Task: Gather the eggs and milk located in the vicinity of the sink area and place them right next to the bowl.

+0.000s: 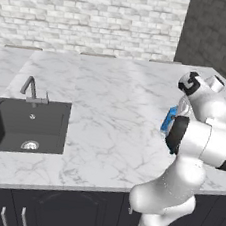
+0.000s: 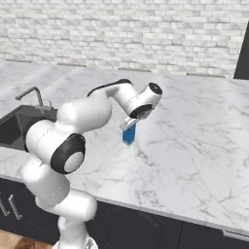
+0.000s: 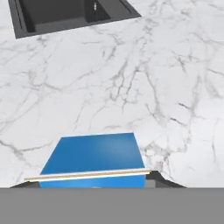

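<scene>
We are observing the gripper point(image 2: 130, 123) pinching the milk point(image 2: 129, 135) at its gabled top, fingers closed against its sides; the carton is held in the air above the marble counter point(image 2: 194, 141), well right of the sink point(image 1: 25, 123).

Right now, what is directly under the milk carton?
The milk carton is held in the air above the white marble counter, with the gripper closed around its top. Its base is clear of the marble beneath, and nothing else shows under it.
</scene>
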You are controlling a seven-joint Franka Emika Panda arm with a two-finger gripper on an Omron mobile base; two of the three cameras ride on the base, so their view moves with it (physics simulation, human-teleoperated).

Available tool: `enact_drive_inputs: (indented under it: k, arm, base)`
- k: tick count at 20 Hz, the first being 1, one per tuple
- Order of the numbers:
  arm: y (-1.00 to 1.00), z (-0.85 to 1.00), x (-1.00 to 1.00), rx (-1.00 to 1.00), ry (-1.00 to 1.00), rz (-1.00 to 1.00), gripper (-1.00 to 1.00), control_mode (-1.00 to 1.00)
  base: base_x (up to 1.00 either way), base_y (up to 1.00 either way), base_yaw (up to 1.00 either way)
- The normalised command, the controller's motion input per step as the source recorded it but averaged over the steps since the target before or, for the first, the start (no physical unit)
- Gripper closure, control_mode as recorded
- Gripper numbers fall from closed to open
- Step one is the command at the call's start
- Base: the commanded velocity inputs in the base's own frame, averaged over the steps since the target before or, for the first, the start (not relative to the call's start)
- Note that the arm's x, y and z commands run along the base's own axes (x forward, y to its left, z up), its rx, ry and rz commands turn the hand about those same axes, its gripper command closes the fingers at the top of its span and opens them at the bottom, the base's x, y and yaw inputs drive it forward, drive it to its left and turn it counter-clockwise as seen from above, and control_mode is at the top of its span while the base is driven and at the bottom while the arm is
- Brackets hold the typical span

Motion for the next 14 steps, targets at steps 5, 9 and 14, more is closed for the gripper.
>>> enact_drive_inputs:
  k: [5,9,14]
  arm:
    - [0.34,0.44,-1.0,-0.03,-0.33,0.09,1.0,-1.0]
    - [0.41,0.49,-1.0,-0.05,-0.5,0.08,1.0,-1.0]
    - [0.24,0.46,-1.0,-0.03,-0.46,0.09,1.0,-1.0]
  base:
    - [0.0,0.0,0.0]
    - [0.0,0.0,0.0]
    - [0.0,0.0,0.0]
